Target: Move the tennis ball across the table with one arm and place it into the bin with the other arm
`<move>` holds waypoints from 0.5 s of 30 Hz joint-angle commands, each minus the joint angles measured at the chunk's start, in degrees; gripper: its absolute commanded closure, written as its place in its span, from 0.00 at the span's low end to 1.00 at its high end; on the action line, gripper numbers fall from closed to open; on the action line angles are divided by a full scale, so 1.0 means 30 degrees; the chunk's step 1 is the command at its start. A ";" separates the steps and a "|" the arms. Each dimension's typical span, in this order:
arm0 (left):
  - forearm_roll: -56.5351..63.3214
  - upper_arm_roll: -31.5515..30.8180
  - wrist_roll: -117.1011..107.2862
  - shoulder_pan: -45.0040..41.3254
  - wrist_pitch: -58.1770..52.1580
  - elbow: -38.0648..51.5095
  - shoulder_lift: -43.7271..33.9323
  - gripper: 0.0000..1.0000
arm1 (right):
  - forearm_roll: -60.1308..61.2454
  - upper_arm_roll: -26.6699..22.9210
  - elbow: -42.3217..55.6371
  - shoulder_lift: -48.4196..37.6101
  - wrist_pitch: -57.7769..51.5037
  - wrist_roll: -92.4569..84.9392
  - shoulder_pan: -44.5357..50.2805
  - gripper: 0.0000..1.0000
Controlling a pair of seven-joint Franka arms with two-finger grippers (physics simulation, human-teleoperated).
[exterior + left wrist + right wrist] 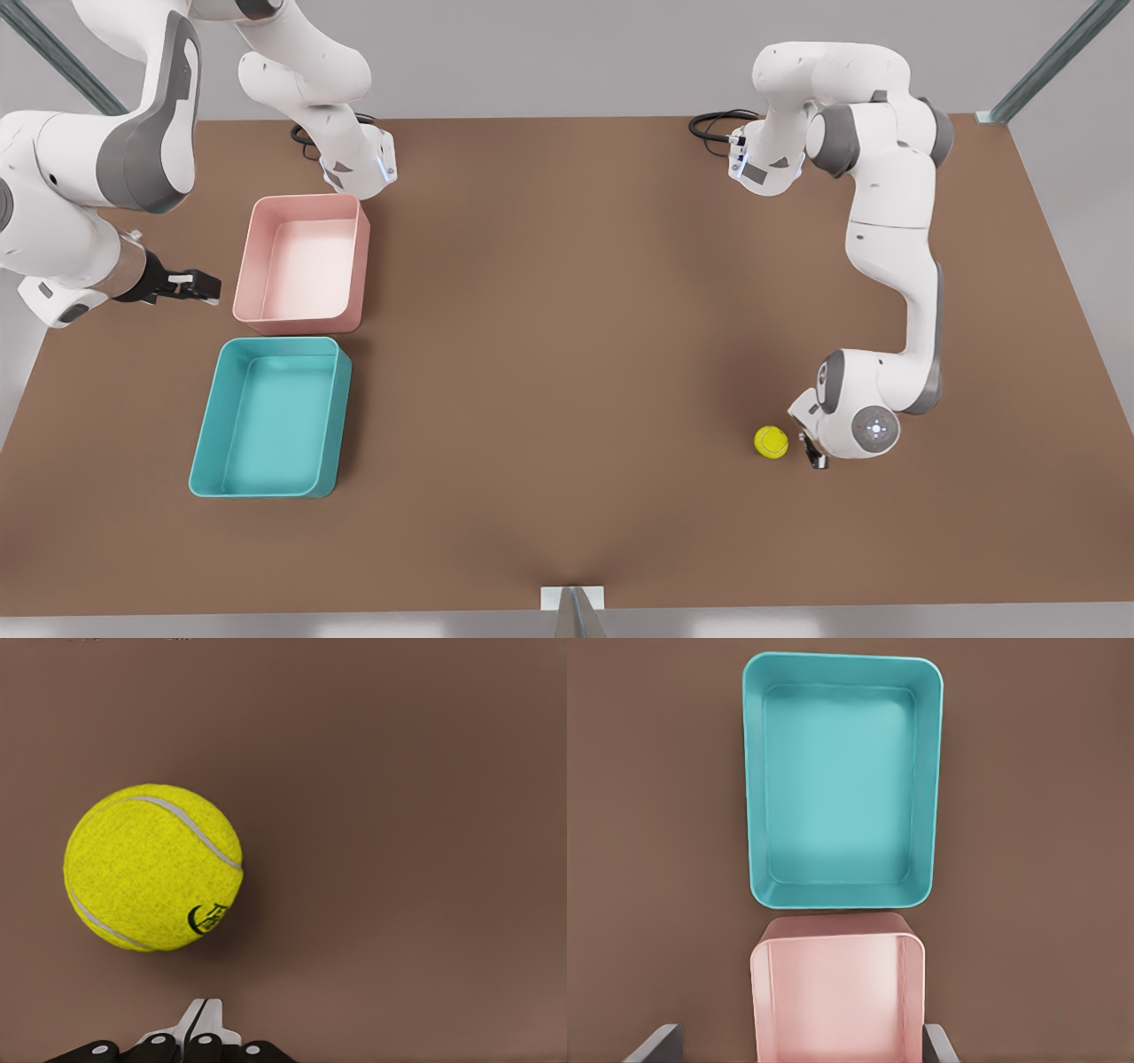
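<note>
The tennis ball [771,441] [152,868] lies on the brown table [567,354] near the front view's right. My left gripper [813,456] [202,1014] is low beside the ball, on the side away from the bins, shut with its fingers pressed together and nothing between them; a small gap separates it from the ball. The teal bin [205,416] [755,771] sits empty at the front view's left. My right gripper [199,286] [799,1036] hovers open above the table just left of the pink tray, with the bin in its wrist view.
An empty pink tray [248,266] [760,992] stands right behind the teal bin. Black cables [713,124] lie near the arm bases at the back. A small bracket [573,598] sits at the table's front edge.
</note>
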 commanded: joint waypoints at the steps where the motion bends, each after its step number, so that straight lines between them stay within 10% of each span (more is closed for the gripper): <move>1: -0.0051 -0.0003 0.3191 -0.0095 0.0380 -0.0020 0.0000 0.79 | 0.0011 -0.0008 0.0009 -0.0012 -0.0038 -0.0260 0.0028 0.00; 11: -0.4973 -0.0530 -1.9338 -0.5164 0.0469 -0.1515 -0.2577 0.79 | 0.0011 -0.0008 0.0038 0.0105 -0.0038 -0.0231 0.0029 0.00; 15: -0.4183 0.0994 -2.7331 -0.4461 -0.7641 -0.0900 -0.7730 0.79 | 0.0040 -0.0008 0.0009 0.0105 -0.0126 -0.0348 -0.0001 0.00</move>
